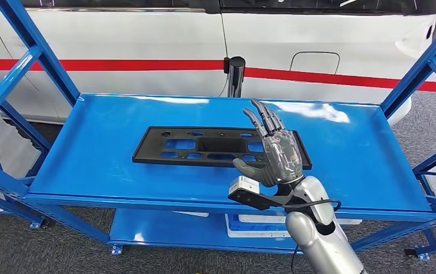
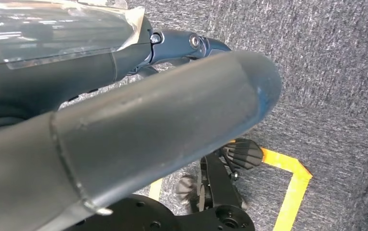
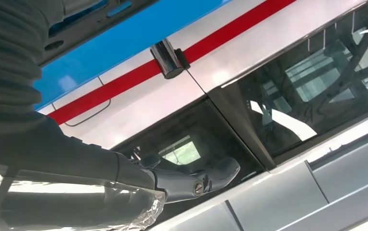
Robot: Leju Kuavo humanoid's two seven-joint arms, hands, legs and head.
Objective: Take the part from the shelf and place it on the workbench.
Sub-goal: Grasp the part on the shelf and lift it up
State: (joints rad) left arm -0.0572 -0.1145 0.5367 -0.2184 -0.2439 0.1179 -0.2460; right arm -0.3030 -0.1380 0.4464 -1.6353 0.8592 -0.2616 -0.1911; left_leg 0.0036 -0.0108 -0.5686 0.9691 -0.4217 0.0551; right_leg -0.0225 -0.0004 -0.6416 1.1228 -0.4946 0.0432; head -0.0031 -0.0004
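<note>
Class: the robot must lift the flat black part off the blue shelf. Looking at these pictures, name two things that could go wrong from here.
1. The black part lies flat on the shelf, so fingers may slip off its thin edge.
2. The right hand is above one end only; lifted there, the long part could tilt and drop.

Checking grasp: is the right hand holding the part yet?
No. In the head view the right hand is raised, fingers apart, while the part lies flat on the shelf.

Head cam: you look fwd and down on blue shelf (image 1: pixel 90 148), white car (image 1: pixel 147 40) behind. Right wrist cam, close behind its hand, tilts up at same car. Left wrist cam faces grey floor (image 2: pixel 336 72).
</note>
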